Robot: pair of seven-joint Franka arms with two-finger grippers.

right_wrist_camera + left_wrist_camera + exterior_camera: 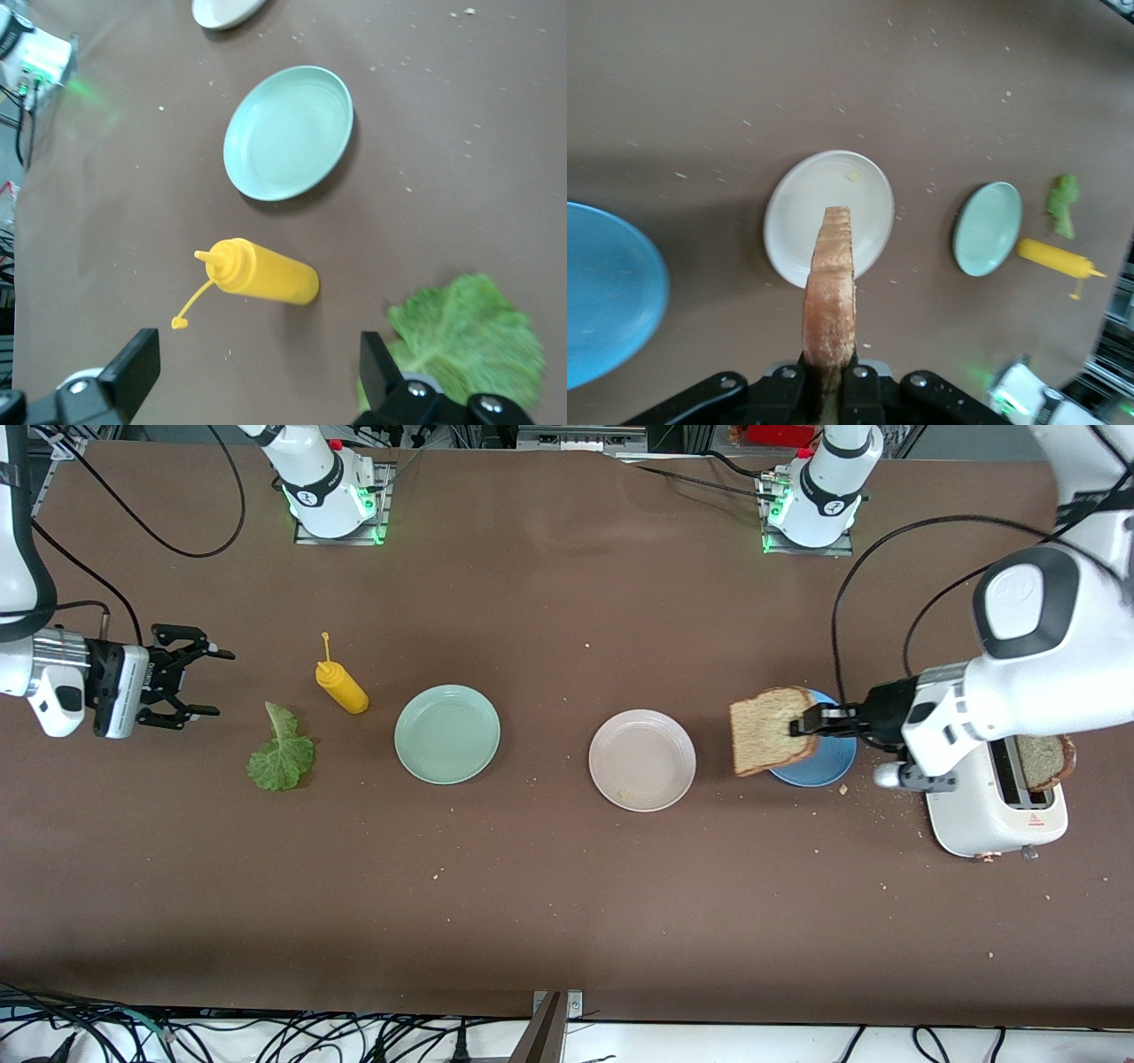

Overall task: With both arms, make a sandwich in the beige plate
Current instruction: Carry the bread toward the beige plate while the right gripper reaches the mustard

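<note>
Bread slice (771,731), light, soft and crumbly, hangs pinched by its crust edge in the left tool (808,721) over the blue plate (828,766), beside the beige plate (642,760). The right tool (197,683) waits, spread wide, over the tabletop (567,886) near the limp lettuce leaf (282,751).

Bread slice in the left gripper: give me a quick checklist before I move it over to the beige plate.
1. Grip: left gripper is shut on the bread slice, held at one edge. Ok.
2. Target: beige plate holds only a few crumbs. Ok.
3. Position: slice hangs over the edge of the blue plate, not yet over the beige plate. Ok.
4. Path between the two plates: bare table. Ok.
5. Right gripper open, waiting near the lettuce leaf, away from the plates. Ok.
6. Second slice sits in the toaster. Ok.
</note>
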